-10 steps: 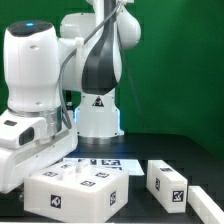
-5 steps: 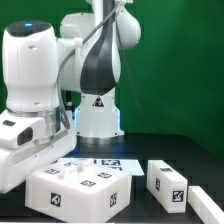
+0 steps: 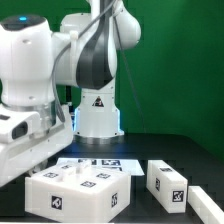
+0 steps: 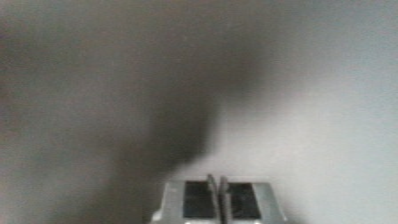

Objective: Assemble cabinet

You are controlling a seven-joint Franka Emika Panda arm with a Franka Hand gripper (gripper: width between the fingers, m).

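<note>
stage: early, I judge | box (image 3: 75, 190), block (image 3: 166, 181) apart on tabletop (image 3: 190, 155), unjoined | jaws: closed tight, nothing between | left: joining parts

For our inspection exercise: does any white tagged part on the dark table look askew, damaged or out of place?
Nothing stands out. The large white box-shaped plastic cabinet body and the smaller white plastic block lie flat and apart on the dark table.

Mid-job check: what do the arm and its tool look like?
The arm is glossy white, with rounded shells and a dark grey panel. A black triangle mark sits low down. The tool shows flat grey fingers.
</note>
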